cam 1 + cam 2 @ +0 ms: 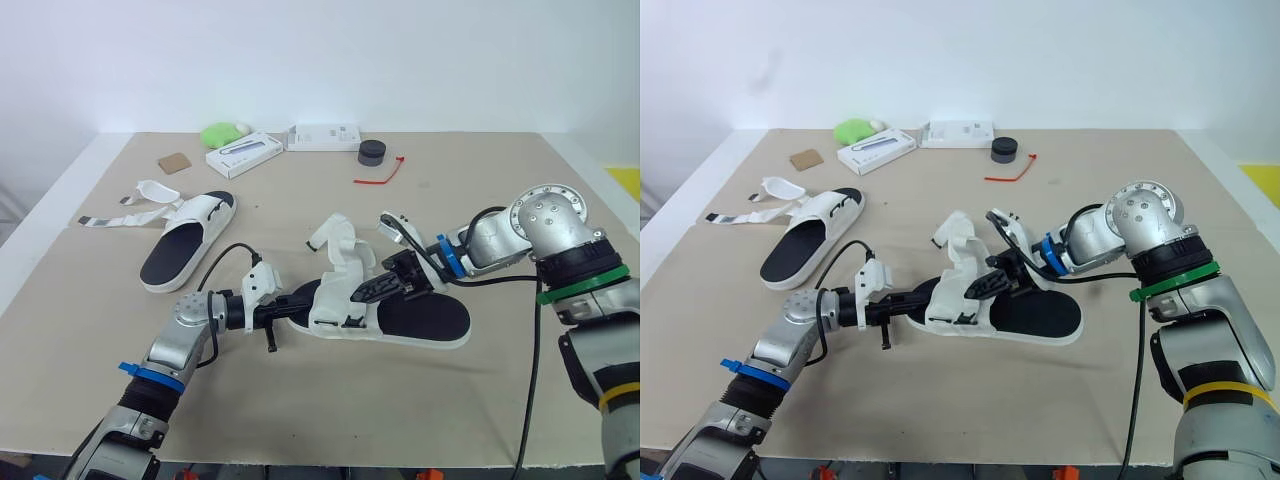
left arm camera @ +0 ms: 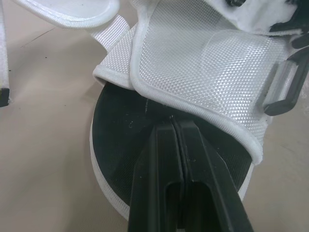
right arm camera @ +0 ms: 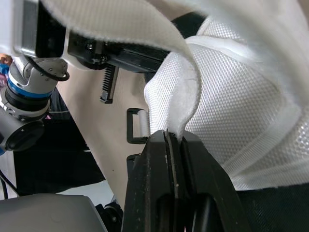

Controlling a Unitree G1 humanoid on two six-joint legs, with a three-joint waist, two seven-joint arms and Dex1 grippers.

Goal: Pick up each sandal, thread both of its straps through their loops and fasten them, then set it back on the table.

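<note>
Left tool point(image 2: 176, 126), pressed together, pins the black-soled white mesh sandal point(image 1: 428, 318) beneath its tips; right tool point(image 3: 175, 137) pinches the white woven strap point(image 3: 179, 92) by its edge, which may slip out.

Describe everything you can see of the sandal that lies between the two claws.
The sandal has a white sole with a black footbed and a white woven-mesh upper carrying black plastic loops. It lies flat on the tan table, near the middle, unfastened. The left claw, shut, rests on one end of the footbed; the right claw pinches a white strap that stands up.
</note>
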